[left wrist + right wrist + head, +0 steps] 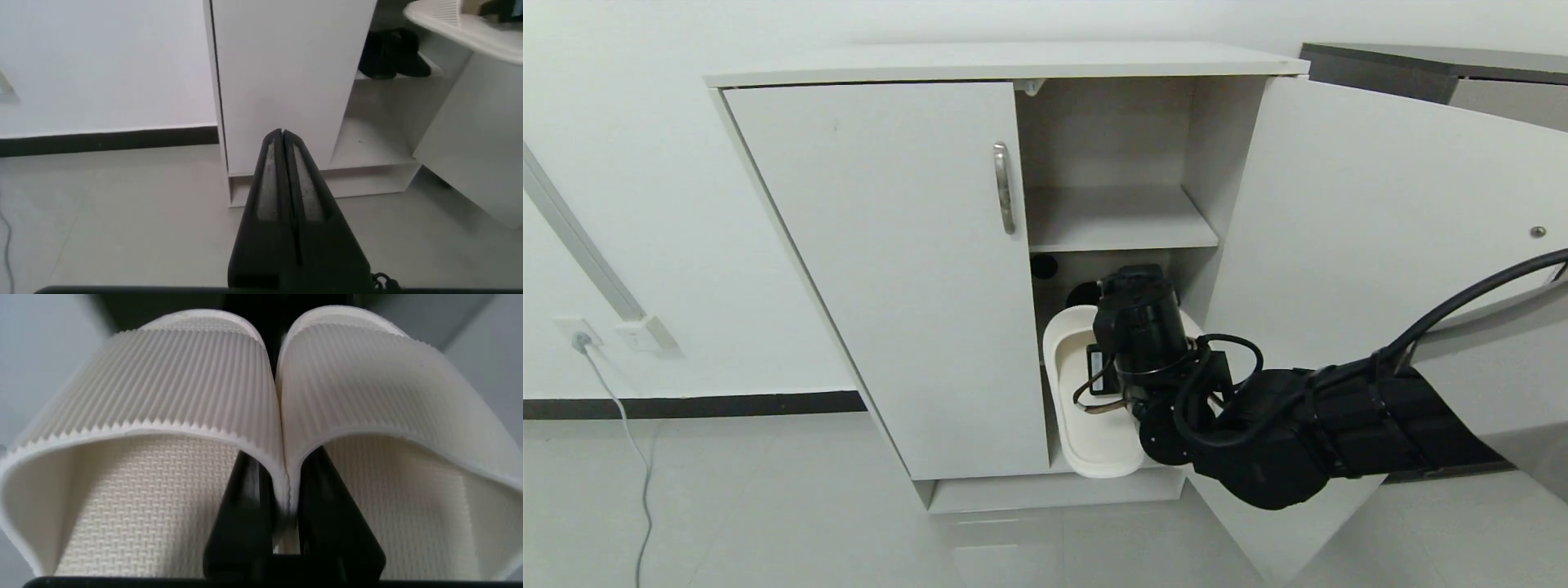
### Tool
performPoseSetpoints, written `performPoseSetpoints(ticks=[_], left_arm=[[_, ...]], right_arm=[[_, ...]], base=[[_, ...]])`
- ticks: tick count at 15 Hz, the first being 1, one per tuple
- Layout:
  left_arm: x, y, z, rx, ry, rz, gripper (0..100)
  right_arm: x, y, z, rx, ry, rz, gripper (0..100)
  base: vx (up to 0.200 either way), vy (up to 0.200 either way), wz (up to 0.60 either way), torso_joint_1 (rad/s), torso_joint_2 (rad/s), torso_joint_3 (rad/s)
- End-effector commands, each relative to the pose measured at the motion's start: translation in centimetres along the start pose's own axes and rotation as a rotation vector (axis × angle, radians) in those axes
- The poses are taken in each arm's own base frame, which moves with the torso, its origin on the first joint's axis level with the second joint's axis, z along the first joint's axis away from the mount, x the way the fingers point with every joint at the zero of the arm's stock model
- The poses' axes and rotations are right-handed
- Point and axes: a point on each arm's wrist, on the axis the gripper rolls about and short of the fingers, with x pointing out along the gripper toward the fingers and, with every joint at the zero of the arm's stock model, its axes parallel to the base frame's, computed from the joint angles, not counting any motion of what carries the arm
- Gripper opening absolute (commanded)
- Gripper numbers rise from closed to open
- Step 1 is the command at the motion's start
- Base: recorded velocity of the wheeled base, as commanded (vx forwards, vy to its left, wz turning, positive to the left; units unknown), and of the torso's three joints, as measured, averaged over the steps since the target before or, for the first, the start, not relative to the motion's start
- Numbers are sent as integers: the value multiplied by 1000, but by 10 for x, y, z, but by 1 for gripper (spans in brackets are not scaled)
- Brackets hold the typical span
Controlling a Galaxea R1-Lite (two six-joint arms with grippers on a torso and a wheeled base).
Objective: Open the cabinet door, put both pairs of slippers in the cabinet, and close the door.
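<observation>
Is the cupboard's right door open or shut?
Open. The right door stands out wide, so the shelf inside shows. The left door is shut flat.

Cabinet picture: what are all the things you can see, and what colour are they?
cabinet: one, white, against the wall, right door open
door handle: one, silver, on the shut left door
white slippers: one pair, cream, held at the lower compartment's opening
dark slippers: one pair, black, deep inside the cabinet
wall socket: one, white, on the wall left of the cabinet, cable plugged in
right tool: one, black, shut on the white slippers
left tool: one, black, shut, above the floor before the cabinet
</observation>
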Motion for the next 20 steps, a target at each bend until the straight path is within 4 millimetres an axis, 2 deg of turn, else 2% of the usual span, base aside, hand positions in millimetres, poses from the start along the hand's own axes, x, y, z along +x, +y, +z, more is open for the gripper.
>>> performPoseSetpoints(ticks=[1, 4, 7, 13, 17, 20], left_arm=[[0, 0, 0, -1, -1, 1, 0], [0, 0, 0, -1, -1, -1, 0], [0, 0, 0, 0, -1, 1, 0], [0, 0, 0, -1, -1, 1, 0], [0, 0, 0, -1, -1, -1, 0], [0, 0, 0, 0, -1, -1, 0]], right_arm=[[-3, -4, 4, -8, -6, -8, 0], [-9, -8, 15, -27, -29, -5, 0], [-18, -11, 36, -39, -73, 3, 0], [-17, -9, 64, -29, -139, 3, 0], [-13, -11, 70, -34, -152, -7, 0], [-12, -11, 69, -35, -151, -9, 0]], base=[[0, 0, 0, 0, 0, 0], [0, 0, 0, 0, 0, 0], [0, 0, 0, 0, 0, 0], [0, 0, 0, 0, 0, 0], [0, 0, 0, 0, 0, 0], [200, 0, 0, -5, 1, 4]])
